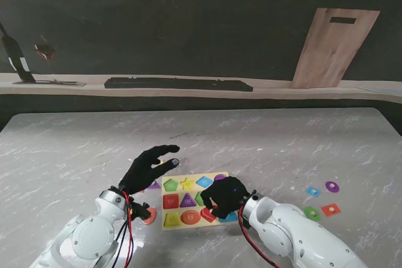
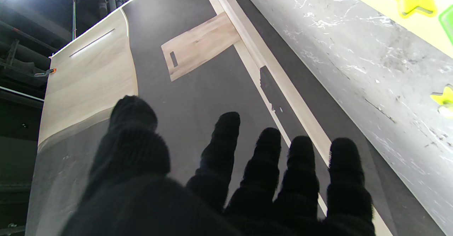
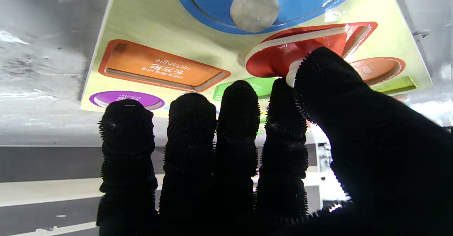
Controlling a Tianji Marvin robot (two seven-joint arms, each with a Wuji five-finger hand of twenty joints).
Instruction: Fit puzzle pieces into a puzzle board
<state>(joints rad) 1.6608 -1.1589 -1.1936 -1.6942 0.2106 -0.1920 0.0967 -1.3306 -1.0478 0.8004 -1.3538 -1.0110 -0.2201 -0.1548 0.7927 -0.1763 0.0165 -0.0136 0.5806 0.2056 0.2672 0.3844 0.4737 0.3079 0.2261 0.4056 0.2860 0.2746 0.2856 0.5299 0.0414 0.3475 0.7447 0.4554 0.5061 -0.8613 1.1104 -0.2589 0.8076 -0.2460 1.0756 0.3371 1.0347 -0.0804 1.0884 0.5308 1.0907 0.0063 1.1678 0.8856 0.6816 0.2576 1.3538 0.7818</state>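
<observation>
Marble table [image 1: 264, 142]: red piece [image 3: 283, 53] in right robot hand [image 1: 225, 198].

Stand view dim, even, soft; dark wall. Left wrist view: blown-out lamp glare in upper left corner, gloved left hand [image 2: 226, 179] silhouetted. Right wrist view: near blue piece [image 3: 254, 2] blurred, glare lower right.
</observation>
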